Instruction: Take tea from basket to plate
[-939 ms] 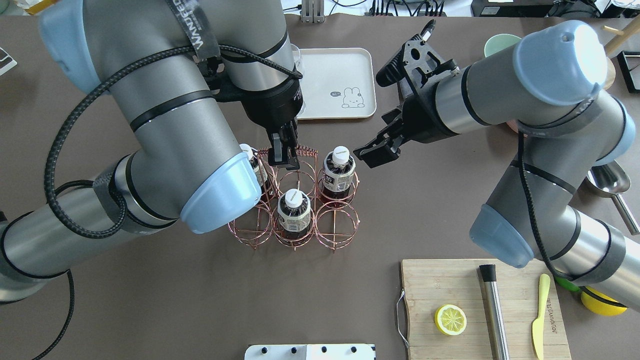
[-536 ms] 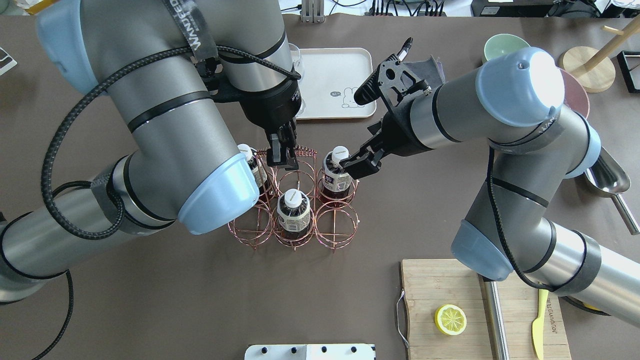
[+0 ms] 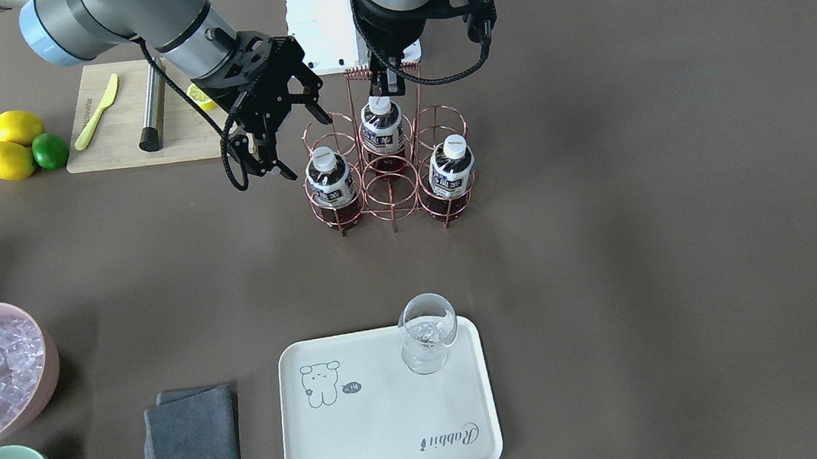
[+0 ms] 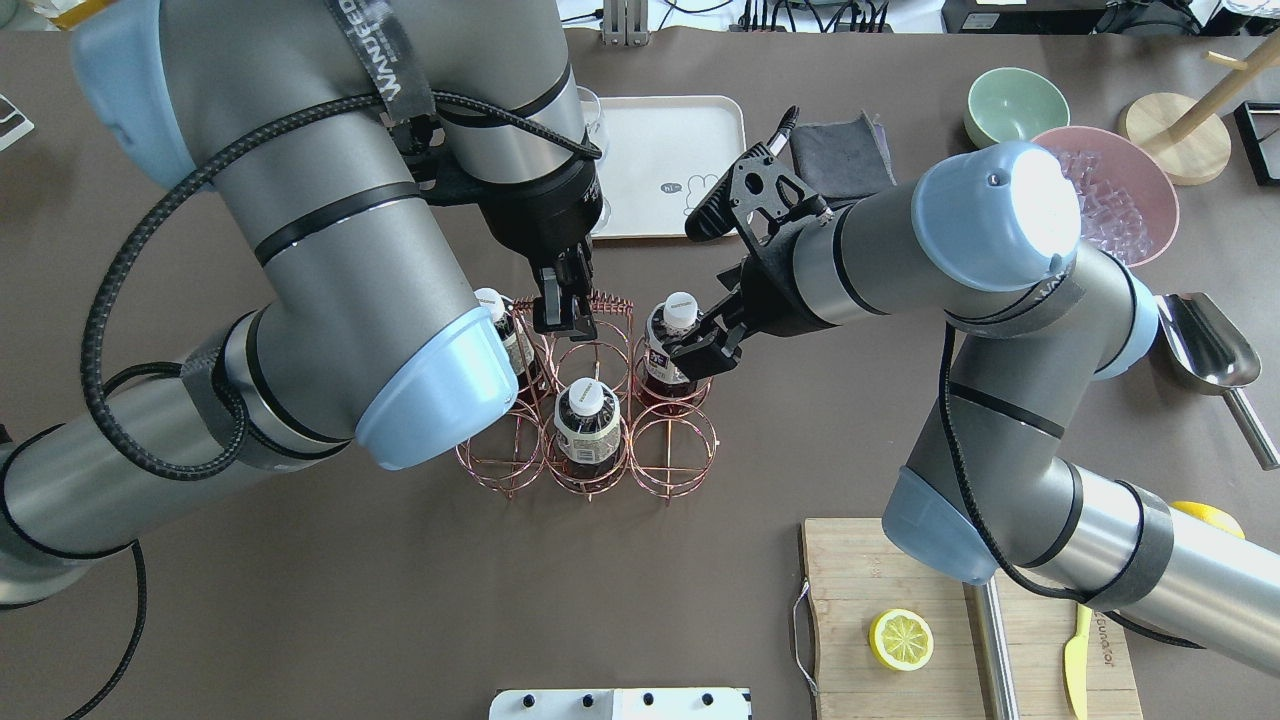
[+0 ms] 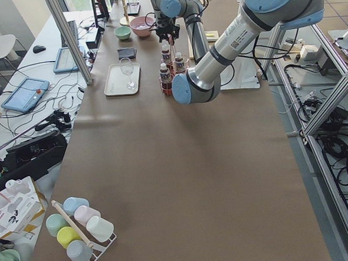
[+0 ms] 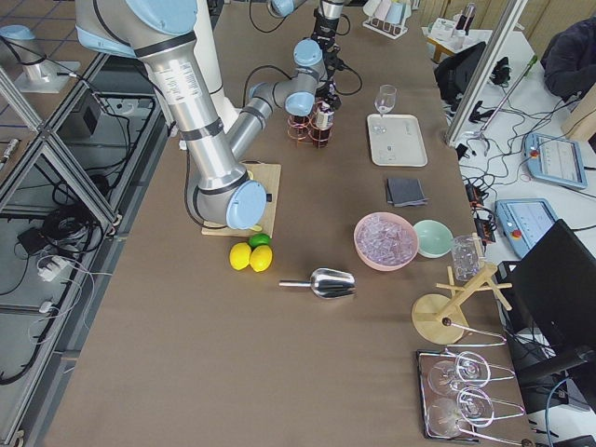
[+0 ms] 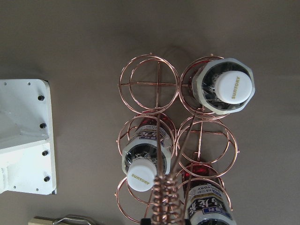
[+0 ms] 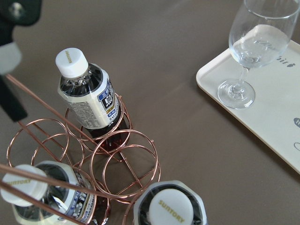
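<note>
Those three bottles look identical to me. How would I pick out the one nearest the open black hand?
Find the copper wire basket mid-table, its handle pinched by the left hand. The tea stands in the far corner cell on the robot's right, the corner toward the cream plate. It alone has the right hand, open, right beside its cap.

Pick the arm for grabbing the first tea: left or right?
Right. The right gripper is open beside a corner tea; the left gripper is shut on the basket handle.
</note>
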